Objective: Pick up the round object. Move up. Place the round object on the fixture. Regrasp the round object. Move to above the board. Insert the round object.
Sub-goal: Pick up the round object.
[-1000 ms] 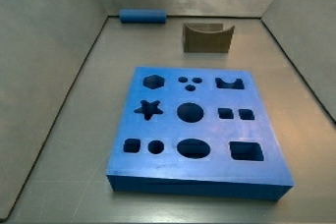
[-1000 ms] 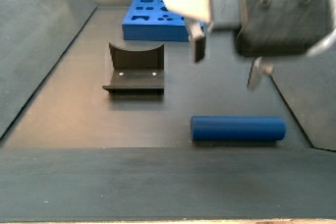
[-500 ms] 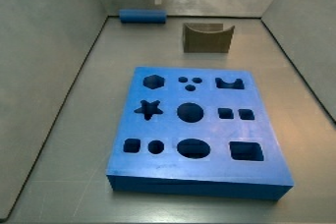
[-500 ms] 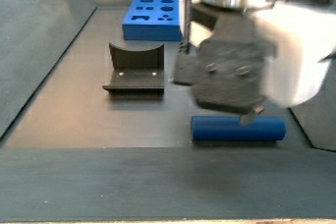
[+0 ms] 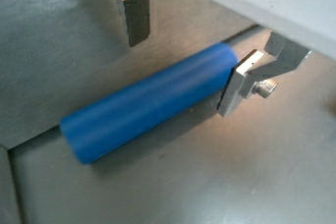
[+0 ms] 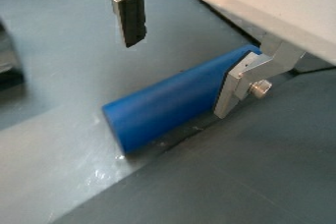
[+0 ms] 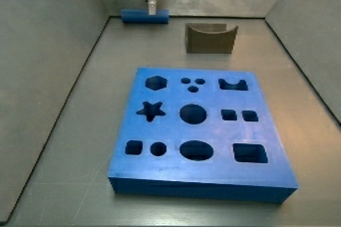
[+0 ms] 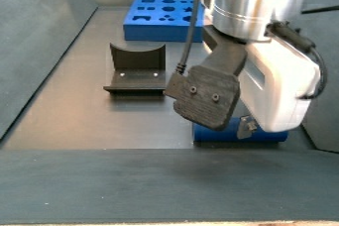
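Round object (image 5: 151, 105), a smooth blue cylinder, lies on its side on the grey floor (image 7: 80, 121) near the far wall, toward the far left corner in a side view (image 7: 142, 16), and near the front right edge in a side view (image 8: 245, 133), where the arm's body hides most of it. The gripper (image 5: 191, 46) is still above it with its fingers spread apart and not yet down around it: in both wrist views one finger (image 5: 136, 14) hangs clear on one side of the cylinder with a gap between its dark pad and the blue surface, and the opposite silver finger (image 5: 247, 79) is also still higher than the cylinder, not touching it. Nothing is clamped; the jaws stand wide and the peg rests on the floor (image 6: 79, 184). The gripper (image 6: 184, 56) is roughly centred along the peg, with the cylinder's length (image 6: 178, 105) extending to both sides of the fingers. The fixture (image 7: 209, 38), an olive-brown block with a U-shaped notch in its top, stands well apart from the peg, and appears dark in a side view (image 8: 135, 69). The board (image 7: 197, 131), a large blue slab with many cut-outs, lies in the middle of the floor, also seen far back (image 8: 157, 17).
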### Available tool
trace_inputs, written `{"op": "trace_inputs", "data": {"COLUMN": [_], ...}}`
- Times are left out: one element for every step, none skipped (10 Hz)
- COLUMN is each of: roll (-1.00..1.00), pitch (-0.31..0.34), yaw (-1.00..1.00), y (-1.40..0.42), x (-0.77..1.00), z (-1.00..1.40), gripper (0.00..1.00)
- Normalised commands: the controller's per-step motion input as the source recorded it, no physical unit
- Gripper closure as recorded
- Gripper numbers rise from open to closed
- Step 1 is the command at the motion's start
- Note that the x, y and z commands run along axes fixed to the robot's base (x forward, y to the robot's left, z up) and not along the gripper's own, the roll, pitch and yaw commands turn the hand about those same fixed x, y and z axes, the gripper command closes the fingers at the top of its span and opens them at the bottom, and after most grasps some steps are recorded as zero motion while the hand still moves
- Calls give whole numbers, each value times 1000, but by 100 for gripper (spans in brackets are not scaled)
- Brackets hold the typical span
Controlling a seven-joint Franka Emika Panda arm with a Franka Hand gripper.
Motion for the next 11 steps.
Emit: {"op": "trace_inputs", "data": {"roll": [-391,-171,-99,-63,-84,-121,-166,-184,-186,-196,-196], "pitch": [-86,-27,-17,-19,-26,-49,-57,-69,-67,-63,-60], "yaw": [-429,-411,-406,-351,-323,-340,-340,-323,-314,-314,-300], "y": [0,-46,-60,-26,-46,-49,-63,-60,-43,-29,-31], "x": [-129,-26,-29,0,0,0,0,0,-9,0,0], "z": [-297,-354,-454,-566,-591,-626,-686,-691,-646,-631,-614], "gripper": [0,0,0,0,0,0,0,0,0,0,0]}}
